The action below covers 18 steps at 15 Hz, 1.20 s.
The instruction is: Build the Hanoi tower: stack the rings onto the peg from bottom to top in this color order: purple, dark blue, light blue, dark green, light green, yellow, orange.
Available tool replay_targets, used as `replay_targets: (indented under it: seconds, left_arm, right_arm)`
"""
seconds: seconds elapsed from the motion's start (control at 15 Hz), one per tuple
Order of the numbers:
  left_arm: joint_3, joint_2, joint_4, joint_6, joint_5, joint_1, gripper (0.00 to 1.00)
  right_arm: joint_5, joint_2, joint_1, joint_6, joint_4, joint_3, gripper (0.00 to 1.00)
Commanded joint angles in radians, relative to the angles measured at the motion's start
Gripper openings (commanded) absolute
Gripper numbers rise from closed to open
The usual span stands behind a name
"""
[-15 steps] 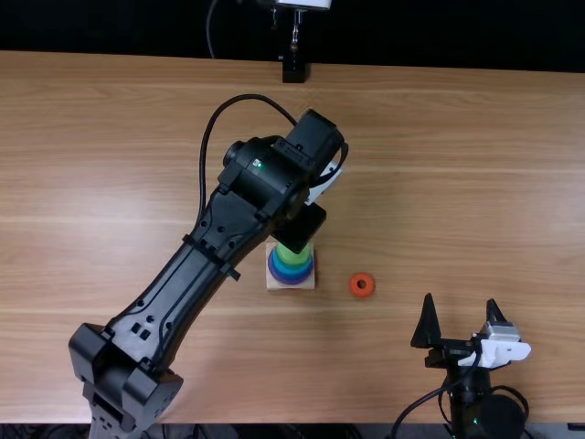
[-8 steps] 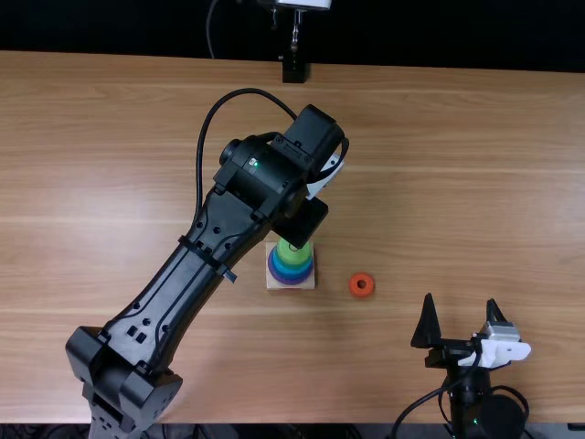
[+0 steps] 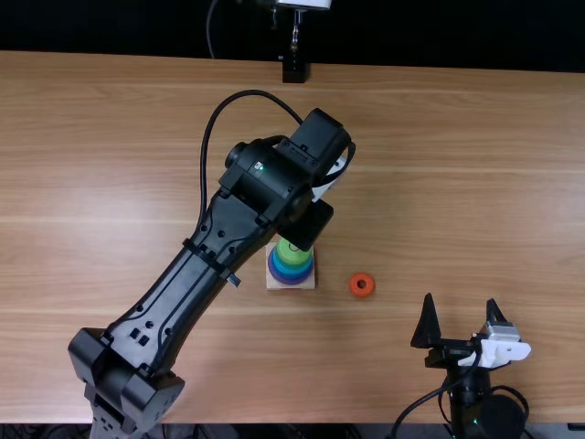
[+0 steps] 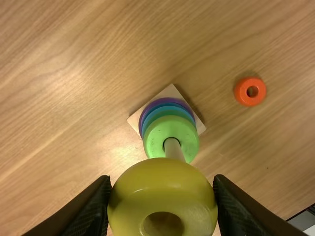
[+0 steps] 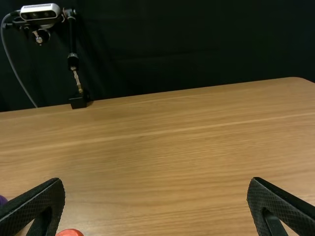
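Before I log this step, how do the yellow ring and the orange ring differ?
The yellow ring is held in the left gripper; the orange ring lies flat on the table. The yellow ring partly hides the peg; the orange ring sits apart. Both have round holes.

Bright, diffuse light spreads across the surface in the top view, paling to a soft sheen toward the left, while the backdrop sinks into near-black. Muted highlights trace the dark left arm, where a tiny green light glows. In the left wrist view, pale glare washes the surface near the base, and short, soft-edged shadows fall beside the base and the orange ring. Gloss streaks the yellow ring, its hole in shade. In the right wrist view, a pale band crosses the surface and a white camera catches the light against the dark backdrop.
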Motion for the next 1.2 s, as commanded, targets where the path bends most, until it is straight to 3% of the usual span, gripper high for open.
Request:
replay_targets:
  seconds: [0.0, 0.87, 0.93, 1.07, 1.13]
  left_arm:
    - [0.021, 0.005, -0.002, -0.01, 0.003, -0.015, 0.0]
    - [-0.052, 0.025, 0.002, -0.03, 0.005, -0.027, 0.0]
    - [-0.061, 0.025, 0.002, -0.03, 0.021, -0.026, 0.0]
    - [-0.068, 0.026, -0.004, -0.03, 0.08, -0.022, 0.0]
    - [-0.068, 0.026, -0.002, -0.03, 0.086, -0.022, 0.0]
  right_arm:
    - [0.002, -0.013, -0.003, 0.0, 0.004, -0.007, 1.0]
    - [0.002, -0.013, -0.003, 0.0, 0.004, -0.007, 1.0]
    - [0.002, -0.013, -0.003, 0.0, 0.004, -0.007, 1.0]
    - [0.002, -0.013, -0.003, 0.0, 0.004, -0.007, 1.0]
    - [0.002, -0.013, -0.003, 0.0, 0.004, -0.007, 1.0]
